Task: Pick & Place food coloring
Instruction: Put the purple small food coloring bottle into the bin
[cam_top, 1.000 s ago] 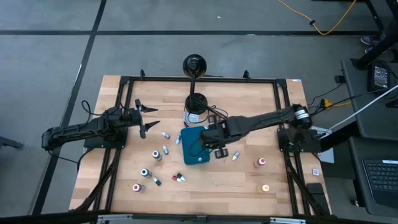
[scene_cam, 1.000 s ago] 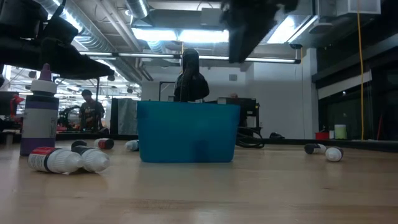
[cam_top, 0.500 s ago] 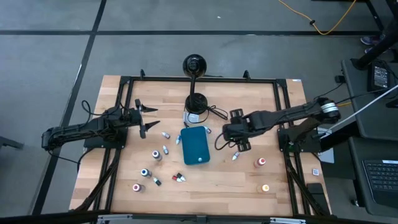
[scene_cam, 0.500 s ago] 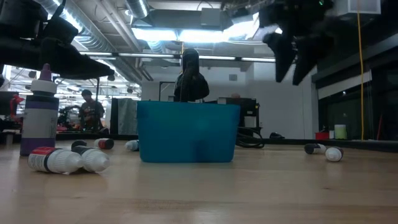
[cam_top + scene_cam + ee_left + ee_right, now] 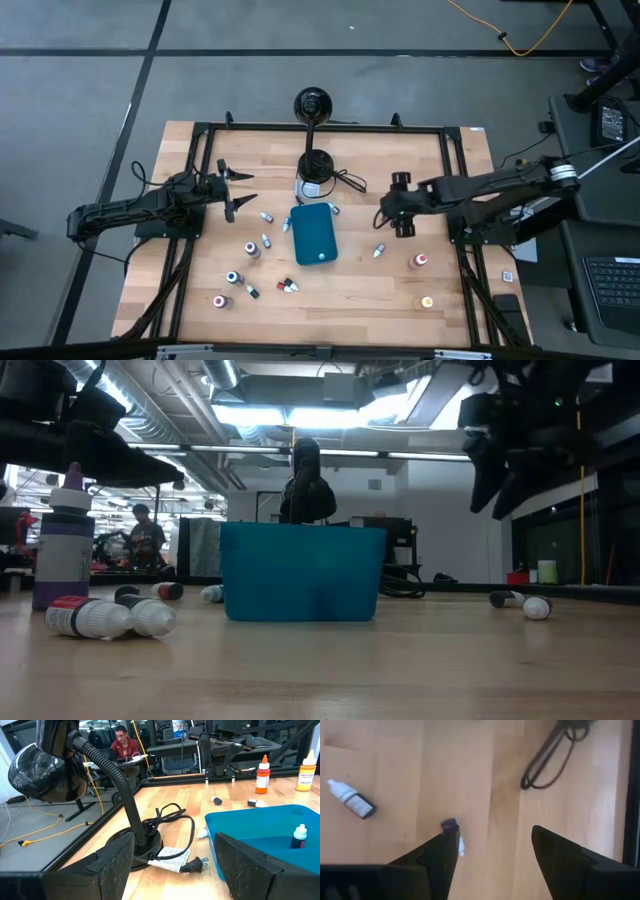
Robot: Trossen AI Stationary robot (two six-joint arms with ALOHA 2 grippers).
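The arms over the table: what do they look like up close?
Both arms are dark, thin and jointed. The left gripper and right gripper each end in two flat, black, tapering fingers. A silvery band rings the right arm by its elbow.

1. The table [image 5: 330, 290] is pale wood in jointed strips, with a smooth, faintly sheened finish and visible grain.
2. The tray [image 5: 315, 235] looks like teal plastic, smooth and slightly glossy on its walls.
3. The food coloring bottles [image 5: 90, 617] look like whitish plastic with glossy caps.
4. The lamp [image 5: 40, 770], at the table's 12 o'clock edge, has a shiny black head and a ribbed, matt black neck.
5. The cord [image 5: 172, 820] is smooth black rubber or plastic.
6. The left gripper [image 5: 170, 870] has matt dark fingers [image 5: 112, 865].
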